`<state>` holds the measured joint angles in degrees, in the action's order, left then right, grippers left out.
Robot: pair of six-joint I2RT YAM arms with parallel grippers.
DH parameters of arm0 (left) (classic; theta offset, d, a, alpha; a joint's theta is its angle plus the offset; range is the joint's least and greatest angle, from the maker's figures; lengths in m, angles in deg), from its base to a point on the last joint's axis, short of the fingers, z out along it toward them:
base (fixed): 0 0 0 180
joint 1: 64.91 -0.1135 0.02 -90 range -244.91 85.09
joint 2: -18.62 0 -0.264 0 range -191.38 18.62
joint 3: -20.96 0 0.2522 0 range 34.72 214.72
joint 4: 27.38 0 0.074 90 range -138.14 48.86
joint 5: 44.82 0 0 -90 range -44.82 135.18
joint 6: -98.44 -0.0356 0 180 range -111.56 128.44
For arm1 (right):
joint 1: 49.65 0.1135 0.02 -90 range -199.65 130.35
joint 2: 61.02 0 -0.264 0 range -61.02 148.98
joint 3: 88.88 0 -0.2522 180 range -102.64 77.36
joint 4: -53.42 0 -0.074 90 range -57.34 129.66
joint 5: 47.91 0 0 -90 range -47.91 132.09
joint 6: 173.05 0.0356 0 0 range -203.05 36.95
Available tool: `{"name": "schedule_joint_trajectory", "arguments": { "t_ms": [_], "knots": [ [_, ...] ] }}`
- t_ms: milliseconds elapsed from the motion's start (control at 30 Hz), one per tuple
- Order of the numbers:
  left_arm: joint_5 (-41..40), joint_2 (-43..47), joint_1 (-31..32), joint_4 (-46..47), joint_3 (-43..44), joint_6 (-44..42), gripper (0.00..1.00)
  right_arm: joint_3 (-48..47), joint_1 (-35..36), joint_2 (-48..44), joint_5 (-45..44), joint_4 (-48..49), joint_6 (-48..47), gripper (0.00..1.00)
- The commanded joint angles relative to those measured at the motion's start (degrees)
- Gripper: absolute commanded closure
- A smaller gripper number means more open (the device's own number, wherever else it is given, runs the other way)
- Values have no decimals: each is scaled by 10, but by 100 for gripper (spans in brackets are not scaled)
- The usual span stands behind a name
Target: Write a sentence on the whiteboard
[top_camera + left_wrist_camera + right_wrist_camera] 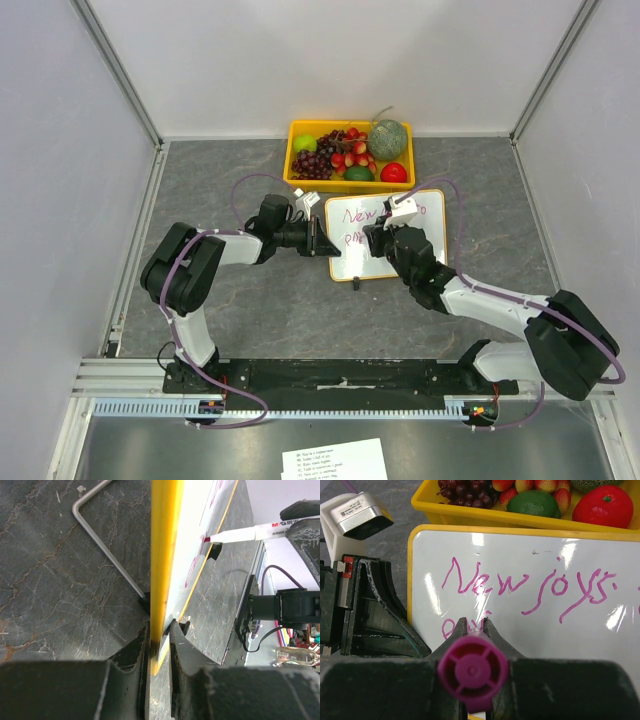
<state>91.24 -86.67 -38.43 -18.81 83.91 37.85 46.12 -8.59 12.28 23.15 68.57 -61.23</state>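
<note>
1. The grey stone-patterned table (300, 320) fills the cell floor, and both arms reach in toward its middle.
2. At the far edge sits the yellow bin (330, 184), loaded with fruit: grapes, strawberries and a melon among it.
3. The whiteboard (350, 255) (580, 630) (195, 530) sits just in front of that bin, between the two grippers, with its top edge close to the bin wall.
4. A paper sheet (335, 460) with printed lines lies on the near ledge, well apart from the action.
5. The left gripper (322, 240) (160, 630) comes in from the board's left side. Its fingers are pinched tight on the yellow-orange frame, one on each face.
6. The right gripper (380, 238) (473, 625) is over the board's middle, clamped around a marker.
7. A bent wire leg (105, 555) rests on the table behind the board.
8. The marker (473, 667) (245, 532) shows its purple end cap to the right wrist camera, and its tip touches the white surface.
9. The sentence (520, 585) (365, 213) is in pink-purple handwriting. The top line reads "New joys to", and a second line below left shows only a couple of letters, partly hidden by the fingers.
</note>
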Motion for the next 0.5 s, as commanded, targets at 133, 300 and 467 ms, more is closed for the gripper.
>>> {"name": "schedule_joint_trajectory", "arguments": {
  "t_ms": [133,300,467],
  "knots": [
    [-32,-11,3,-34,14,-23,98,-29,-1,4,-56,-30,-14,100],
    [-33,-11,3,-37,15,-23,98,-19,0,-8,-58,-42,-14,100],
    [-33,-10,3,-38,15,-25,98,-3,-1,-16,-64,-48,-8,100]
  ]
}}
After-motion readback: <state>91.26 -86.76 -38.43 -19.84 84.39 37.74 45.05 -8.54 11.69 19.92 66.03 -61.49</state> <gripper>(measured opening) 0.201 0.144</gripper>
